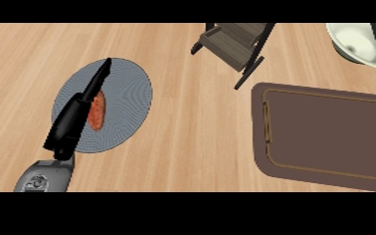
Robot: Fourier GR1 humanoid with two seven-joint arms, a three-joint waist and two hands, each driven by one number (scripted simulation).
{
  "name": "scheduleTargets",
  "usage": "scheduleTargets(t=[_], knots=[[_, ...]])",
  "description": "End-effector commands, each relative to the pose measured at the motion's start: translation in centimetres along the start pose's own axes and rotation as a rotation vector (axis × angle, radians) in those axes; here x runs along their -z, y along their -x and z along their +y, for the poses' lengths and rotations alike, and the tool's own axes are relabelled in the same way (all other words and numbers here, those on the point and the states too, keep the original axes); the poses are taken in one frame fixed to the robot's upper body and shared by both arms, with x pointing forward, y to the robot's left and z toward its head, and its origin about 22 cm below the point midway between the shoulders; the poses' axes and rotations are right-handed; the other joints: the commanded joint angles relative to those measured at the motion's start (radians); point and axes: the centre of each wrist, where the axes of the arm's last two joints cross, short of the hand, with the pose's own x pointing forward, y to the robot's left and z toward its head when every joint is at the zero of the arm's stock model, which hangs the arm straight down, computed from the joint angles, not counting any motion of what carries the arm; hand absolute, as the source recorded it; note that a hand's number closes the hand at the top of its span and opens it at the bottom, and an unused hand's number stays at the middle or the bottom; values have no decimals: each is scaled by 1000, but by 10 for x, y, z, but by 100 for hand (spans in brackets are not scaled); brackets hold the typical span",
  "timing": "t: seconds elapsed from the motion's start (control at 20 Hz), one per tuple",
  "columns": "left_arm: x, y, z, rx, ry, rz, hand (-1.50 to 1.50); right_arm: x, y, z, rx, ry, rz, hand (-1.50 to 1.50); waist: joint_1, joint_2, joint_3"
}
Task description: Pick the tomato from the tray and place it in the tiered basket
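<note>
A red-orange tomato [98,111] lies on a round blue-grey plate [126,92] at the left of the counter. Only a narrow slice of it shows. My left hand [75,113] is over the plate, seen edge-on, its straight fingers pointing to the far side. The hand's palm side lies against the tomato's left side and hides part of it. No fingers curl round the tomato. The tiered basket [234,42], of dark wood with black legs, stands at the far middle, well to the right of the plate. My right hand does not show.
A brown rectangular tray [323,134] with a thin pale line inside its rim lies at the right. A pale green bowl [356,42] sits at the far right corner. Bare wooden counter [195,124] runs between plate and tray.
</note>
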Motion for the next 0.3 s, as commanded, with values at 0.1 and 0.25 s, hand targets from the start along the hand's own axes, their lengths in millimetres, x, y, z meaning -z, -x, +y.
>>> scheduleTargets(t=[0.1, 0.25], knots=[[1, 1, 5, 13, -16, 15, 0, 17, 2, -35, 70, 309, 2, -150, -26, -11, 0], [-9, 9, 18, 9, -30, 48, 0, 33, 13, -78, 67, 420, 62, -150, -53, -23, 1]])
